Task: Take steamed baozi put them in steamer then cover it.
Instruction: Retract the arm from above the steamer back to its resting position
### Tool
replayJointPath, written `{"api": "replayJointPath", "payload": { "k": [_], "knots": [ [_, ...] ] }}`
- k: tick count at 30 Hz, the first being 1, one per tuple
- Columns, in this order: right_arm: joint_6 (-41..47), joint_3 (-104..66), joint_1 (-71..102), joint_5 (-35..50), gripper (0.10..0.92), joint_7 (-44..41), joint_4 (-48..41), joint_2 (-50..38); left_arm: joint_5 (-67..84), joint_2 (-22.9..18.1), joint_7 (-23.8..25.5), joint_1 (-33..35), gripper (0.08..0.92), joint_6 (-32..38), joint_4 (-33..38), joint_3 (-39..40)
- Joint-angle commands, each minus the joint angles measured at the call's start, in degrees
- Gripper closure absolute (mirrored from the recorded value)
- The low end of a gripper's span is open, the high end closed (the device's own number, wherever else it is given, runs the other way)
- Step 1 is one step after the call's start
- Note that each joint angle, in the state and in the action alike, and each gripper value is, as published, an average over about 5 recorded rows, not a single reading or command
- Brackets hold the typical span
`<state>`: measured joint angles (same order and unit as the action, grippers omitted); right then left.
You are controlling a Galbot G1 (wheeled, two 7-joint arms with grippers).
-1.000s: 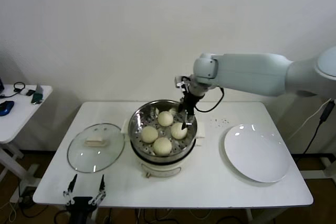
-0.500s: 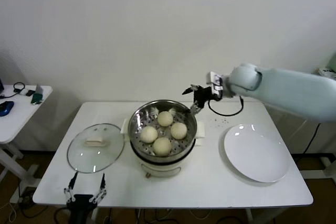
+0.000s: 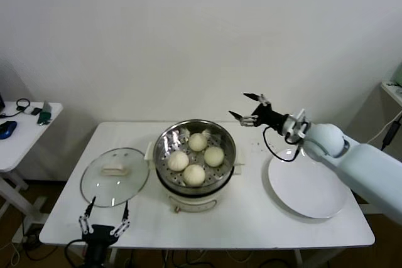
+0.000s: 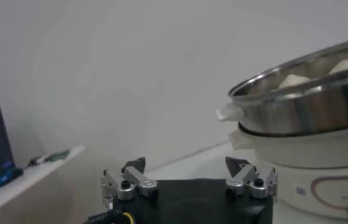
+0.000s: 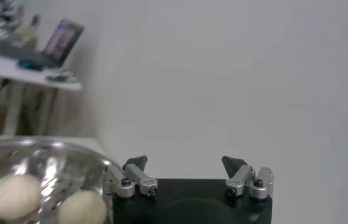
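Several steamed baozi [image 3: 196,156] lie on the perforated tray inside the steamer [image 3: 171,137], a shiny steel pot at the table's middle. The cover [image 3: 114,176], a clear glass lid with a cream handle, lies flat on the table to the steamer's left. My right gripper [image 3: 247,107] hangs open and empty in the air, to the right of the steamer's rim and above the table. Its wrist view shows the baozi [image 5: 12,196] and the steamer [image 5: 94,161] beside its open gripper [image 5: 184,163]. My left gripper [image 3: 104,211] stands open at the table's front left edge, below the cover, facing the wall.
A flat white plate [image 3: 306,183] lies on the table's right side, under my right forearm. A small side table [image 3: 25,127] with a few items stands far left. A wall is close behind the table.
My right gripper has lifted out of the steamer and drawn back to the right, empty, leaving the baozi in the pot. The left gripper has risen slightly at the table's front.
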<state>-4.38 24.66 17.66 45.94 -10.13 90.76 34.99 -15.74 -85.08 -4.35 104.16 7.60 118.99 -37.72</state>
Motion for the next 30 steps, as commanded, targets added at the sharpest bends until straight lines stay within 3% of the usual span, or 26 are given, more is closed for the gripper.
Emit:
{"api": "replayJointPath", "payload": {
  "k": [1, 9, 15, 25, 30],
  "knots": [
    [-3.35, -40.48, 39.61, -5.74, 0.203, 5.87, 4.79, 4.51, -17.47, 0.62, 0.01, -0.53, 0.177, -4.80, 3.15, -2.08],
    [2.61, -53.42, 52.29, -8.58, 0.203, 5.53, 9.41, 12.60, -41.48, 2.89, 0.93, -2.37, 0.177, -9.93, 5.60, -4.38],
    [4.82, -60.25, 58.31, -8.56, 0.203, 3.98, 10.99, 16.67, -61.43, 6.70, 3.96, -5.71, 0.177, -12.36, 3.49, -4.51],
    [4.87, -64.11, 62.87, -10.15, 0.203, 2.05, 10.57, 19.20, -65.62, 12.79, 1.25, -16.94, 0.177, -10.57, -11.14, -1.43],
    [4.92, -63.88, 62.96, -11.68, 0.203, 1.85, 10.33, 19.97, -65.38, 13.90, 1.22, -20.77, 0.177, -9.07, -17.64, -0.05]
  ]
}}
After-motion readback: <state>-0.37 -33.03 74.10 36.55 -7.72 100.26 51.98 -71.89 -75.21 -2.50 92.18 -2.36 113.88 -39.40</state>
